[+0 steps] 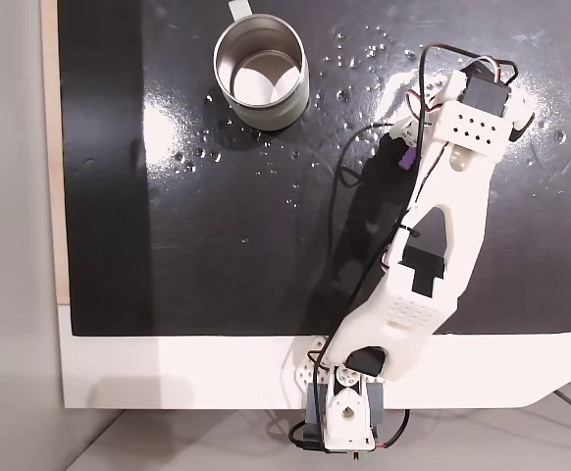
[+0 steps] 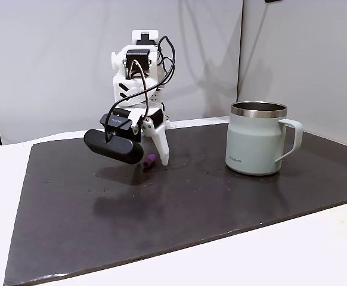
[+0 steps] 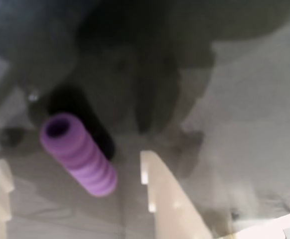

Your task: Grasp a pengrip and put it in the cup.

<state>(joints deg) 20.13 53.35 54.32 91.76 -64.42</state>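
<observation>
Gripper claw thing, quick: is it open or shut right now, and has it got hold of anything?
Gripper: open, holding nothing. In the wrist view the purple pengrip lies on the mat between its two fingers, not yet pinched.

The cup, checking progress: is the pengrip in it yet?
Not yet. The pengrip lies on the dark mat between the tool's open fingers; the cup stands apart, upright, inside bare.

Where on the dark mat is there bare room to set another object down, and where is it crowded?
Free: the wide stretch of mat between the cup and the arm, and the mat's near edge in a fixed view. Crowded: around the open claw, where the pengrip lies between the fingers.
</observation>
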